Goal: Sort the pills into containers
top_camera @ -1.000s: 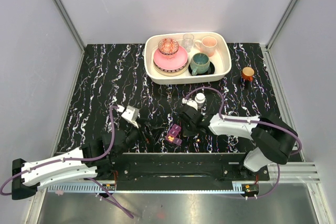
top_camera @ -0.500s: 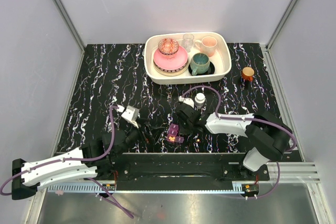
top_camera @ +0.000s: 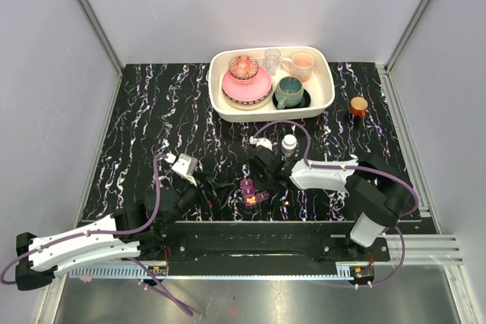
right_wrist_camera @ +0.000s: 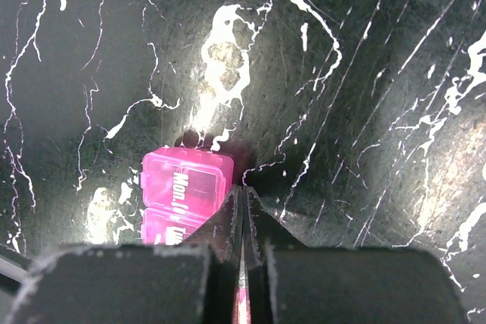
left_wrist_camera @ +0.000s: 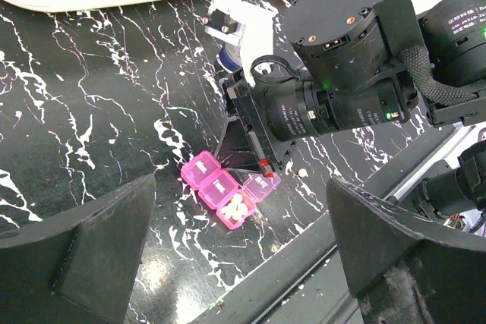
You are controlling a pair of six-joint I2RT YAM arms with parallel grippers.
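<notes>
The magenta pill box (top_camera: 249, 193) lies near the table's front edge. In the left wrist view the pill box (left_wrist_camera: 215, 184) has two closed compartments and one open compartment holding several pale yellow pills (left_wrist_camera: 235, 206), with its lid (left_wrist_camera: 263, 187) folded out flat. One loose pill (left_wrist_camera: 303, 173) lies on the table to the right of the box. My right gripper (top_camera: 260, 174) is shut, its tips (right_wrist_camera: 241, 192) low at the right edge of the box's "Mon." end (right_wrist_camera: 187, 180). My left gripper (top_camera: 213, 187) is open and empty, its fingers (left_wrist_camera: 99, 248) wide apart just short of the box.
A small white bottle (top_camera: 289, 143) stands just behind the right gripper. A cream tray (top_camera: 328, 89) of crockery sits at the back centre. A small orange cup stands to the tray's right. A black rail (top_camera: 250, 234) runs along the front edge.
My right gripper has moved left and a little away from the front, its arm swinging with it. The pill box has shifted slightly left. The left arm has barely moved.
</notes>
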